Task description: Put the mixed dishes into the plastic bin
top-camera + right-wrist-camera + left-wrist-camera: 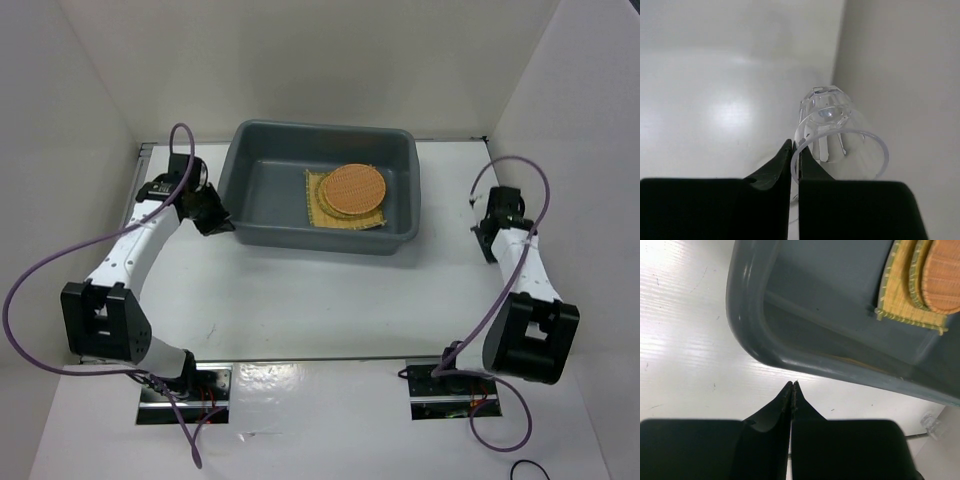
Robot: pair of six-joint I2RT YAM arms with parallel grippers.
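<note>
The grey plastic bin [320, 190] stands at the back middle. In it lies the square yellow mat [322, 205], with the yellow disc [372, 218] and the orange disc [354, 187] stacked on top. The left wrist view shows the bin's corner [747, 315], the mat [907, 307] and the orange disc [945, 275]. My left gripper [212, 213] is shut and empty, its tips [792, 384] just outside the bin's near-left corner. My right gripper [486, 228], to the right of the bin, is shut [794, 150] on the rim of a clear plastic cup [832, 125].
White walls enclose the table on the left, back and right. The right wall [900, 75] is close behind the held cup. A small clear object [932, 422] shows past the bin's near side in the left wrist view.
</note>
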